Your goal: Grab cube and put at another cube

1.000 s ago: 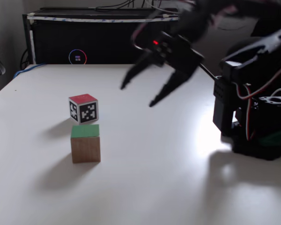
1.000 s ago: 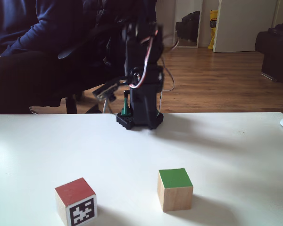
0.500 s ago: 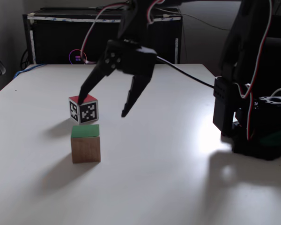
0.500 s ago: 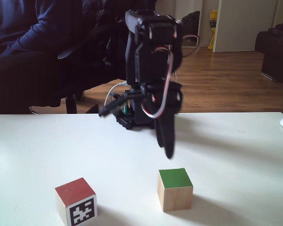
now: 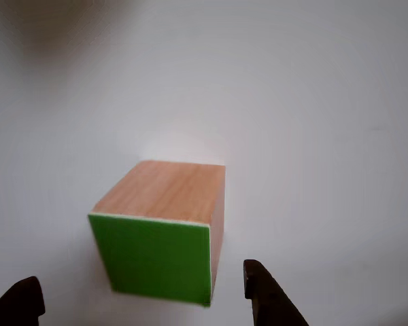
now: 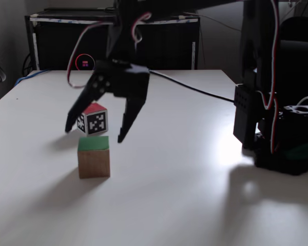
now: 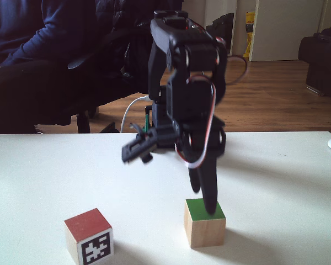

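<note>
**Fingers spread above the green-faced cube, nothing lifted yet**

The counter (image 6: 185,174) carried everything: the arm's base (image 6: 285,148) at the right of a fixed view, and the 2 cubes near the left. The gripper (image 6: 95,134) hung over the cubes with its fingers (image 6: 127,123) spread wide and holding nothing. The cube (image 6: 94,157), wood-sided with a green top, sat flat on the counter, and the other cube (image 6: 92,119), red on top with a black-and-white marker face, sat just behind it in that view.

As a judgement, the task stood at its approach stage. The grasp, the lift and the placing at the other cube all remained. The fingers were not yet down around the wooden cube.

The views differed in what they gave. A fixed view from the side showed both fingertips and the width of the opening. A fixed view from the front showed the 2 cubes (image 7: 204,222) (image 7: 89,236) standing apart side by side, with 1 finger (image 7: 208,187) crossing in front of the green top, and a person seated behind the counter. The other view looked down on the cube (image 5: 163,227) alone, with 2 dark fingertips (image 5: 268,299) at the lower edge, 1 to each side of it; the marker cube lay outside that picture.
</note>
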Controlling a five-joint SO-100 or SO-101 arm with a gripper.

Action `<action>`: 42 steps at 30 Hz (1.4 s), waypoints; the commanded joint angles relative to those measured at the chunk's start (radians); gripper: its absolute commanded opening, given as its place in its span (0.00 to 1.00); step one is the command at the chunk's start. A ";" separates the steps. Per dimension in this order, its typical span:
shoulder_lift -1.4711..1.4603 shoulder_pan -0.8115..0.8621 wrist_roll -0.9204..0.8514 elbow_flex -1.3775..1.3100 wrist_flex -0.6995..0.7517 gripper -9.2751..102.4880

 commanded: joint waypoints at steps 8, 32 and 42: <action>-0.117 -0.018 0.006 -0.123 -0.015 0.46; -0.144 -0.028 0.058 -0.161 -0.009 0.18; 0.143 0.123 0.040 -0.206 0.124 0.18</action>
